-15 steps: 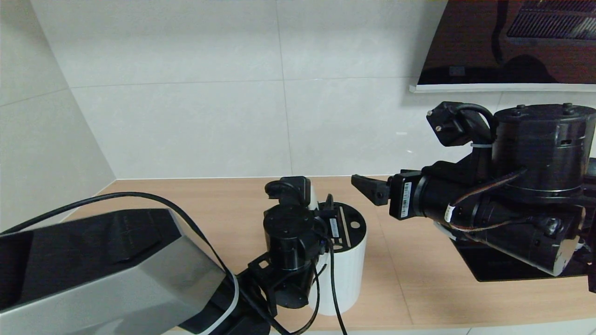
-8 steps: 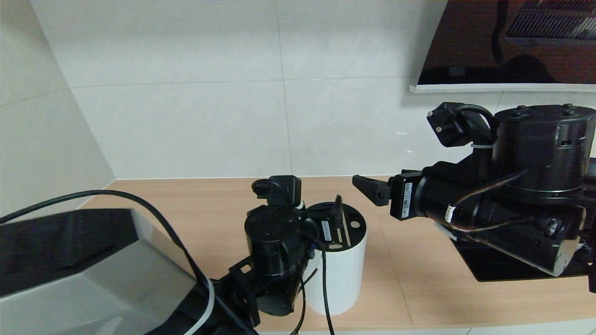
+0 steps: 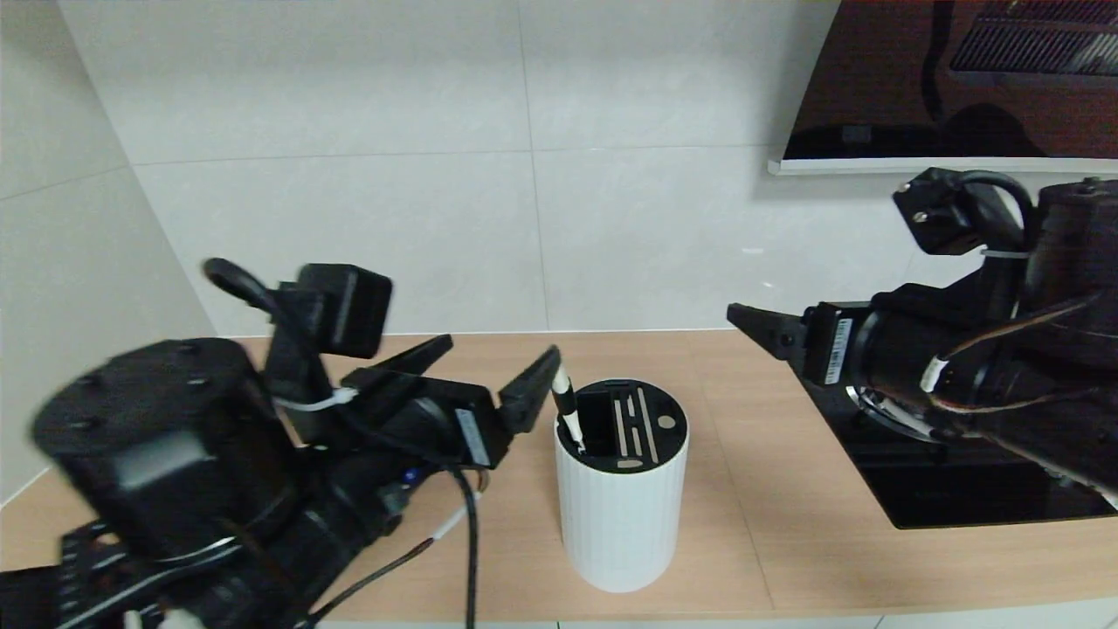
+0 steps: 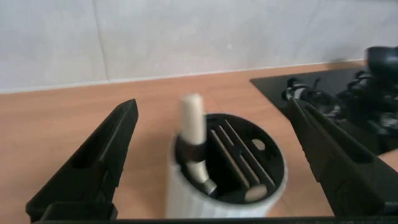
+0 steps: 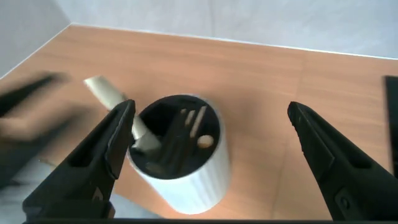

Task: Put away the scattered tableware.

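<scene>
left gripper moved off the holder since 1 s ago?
Yes. The left gripper has drawn back from over the white holder toward the robot's left, jaws open.

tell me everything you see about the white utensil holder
The utensil holder is a white ribbed cylinder with a dark top insert cut into one wide opening, narrow slots and a small round hole. It stands upright on the wooden counter, left of the black cooktop. A pale-handled utensil leans in the wide opening.

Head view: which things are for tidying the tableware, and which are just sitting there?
For the job: white holder; white-handled utensil standing in it; open left gripper.
Just there: black cooktop; wooden counter; tiled wall.
</scene>
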